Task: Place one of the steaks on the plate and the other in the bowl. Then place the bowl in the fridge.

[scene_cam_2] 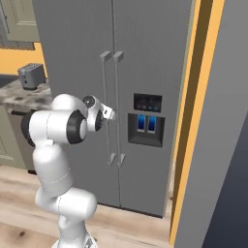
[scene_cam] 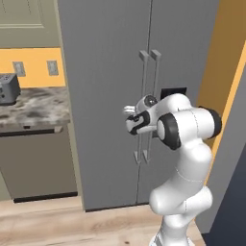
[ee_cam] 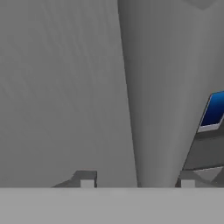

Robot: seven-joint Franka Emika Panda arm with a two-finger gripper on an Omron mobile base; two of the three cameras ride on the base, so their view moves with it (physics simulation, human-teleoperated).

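The fridge (scene_cam: 105, 96) (scene_cam_2: 155, 63) stands tall and dark grey right in front of me, both doors closed. Its two long silver handles (scene_cam: 144, 105) (scene_cam_2: 116, 106) run down the middle, and the dispenser (scene_cam_2: 147, 123) (ee_cam: 214, 109) is on the right door. My gripper (scene_cam: 128, 111) (scene_cam_2: 111, 115) (ee_cam: 136, 180) is up against the handles at mid height. In the hand view a handle (ee_cam: 153, 109) runs between the two finger tips; the jaws stand apart around it, with a gap on the left side. The steaks, the plate and the bowl are out of view.
A marbled counter (scene_cam: 38, 108) with a toaster (scene_cam: 7, 89) (scene_cam_2: 31, 76) lies left of the fridge, over a grey appliance front (scene_cam: 38, 163). An orange wall (scene_cam_2: 203, 97) and a grey panel (scene_cam_2: 227, 169) close in on the right. The floor is pale wood (scene_cam: 72, 226).
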